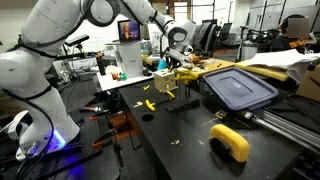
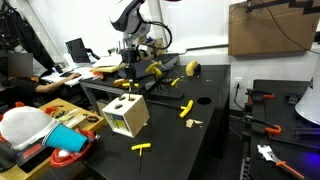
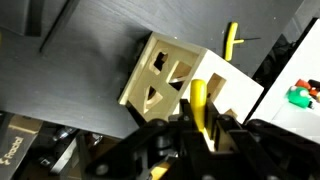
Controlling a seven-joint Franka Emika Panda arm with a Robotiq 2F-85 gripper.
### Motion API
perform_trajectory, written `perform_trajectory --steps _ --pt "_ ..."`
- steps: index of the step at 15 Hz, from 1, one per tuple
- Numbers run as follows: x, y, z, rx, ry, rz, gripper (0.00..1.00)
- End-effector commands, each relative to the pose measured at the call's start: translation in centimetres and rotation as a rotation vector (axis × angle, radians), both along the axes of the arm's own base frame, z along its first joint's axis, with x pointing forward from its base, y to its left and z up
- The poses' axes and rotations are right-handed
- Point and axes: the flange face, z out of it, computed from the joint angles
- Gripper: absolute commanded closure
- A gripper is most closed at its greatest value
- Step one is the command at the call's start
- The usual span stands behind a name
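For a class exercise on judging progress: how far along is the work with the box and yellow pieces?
Done: nothing shows as placed; the inside of the box is hidden. In hand: the gripper is shut on a yellow stick above the box. Left: likely that stick, plus loose yellow pieces on the table.

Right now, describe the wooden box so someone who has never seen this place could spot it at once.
Find the black table, then the robot's gripper, shut on a yellow stick. The wooden box sits below it. It is the only pale cube with shaped holes cut in its faces; the yellow pieces lying around it are small and thin.
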Motion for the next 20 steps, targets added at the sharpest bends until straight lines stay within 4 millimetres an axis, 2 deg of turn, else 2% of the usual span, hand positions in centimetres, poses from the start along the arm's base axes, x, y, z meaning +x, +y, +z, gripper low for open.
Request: perform_trajectory --steps 1,4,7,11,13,16,20 --pt "-3.3 -0.5 5.2 -0.141 -0.082 -0.036 0.96" --pt "-5.6 -0.4 8.6 -0.265 -0.148 -0.061 0.96" --pt "-9.2 0.6 12.1 -0.387 -0.181 -0.101 0.96" --pt "-13.2 1.2 14.4 -0.538 -0.174 -0.137 0.96" --pt "-14.8 1.2 14.9 -0.599 -0.164 -0.172 0.96" --pt "-16.4 0.9 14.4 -0.671 -0.136 -0.230 0.96" --pt "-17.1 0.6 12.8 -0.750 -0.076 -0.350 0.96"
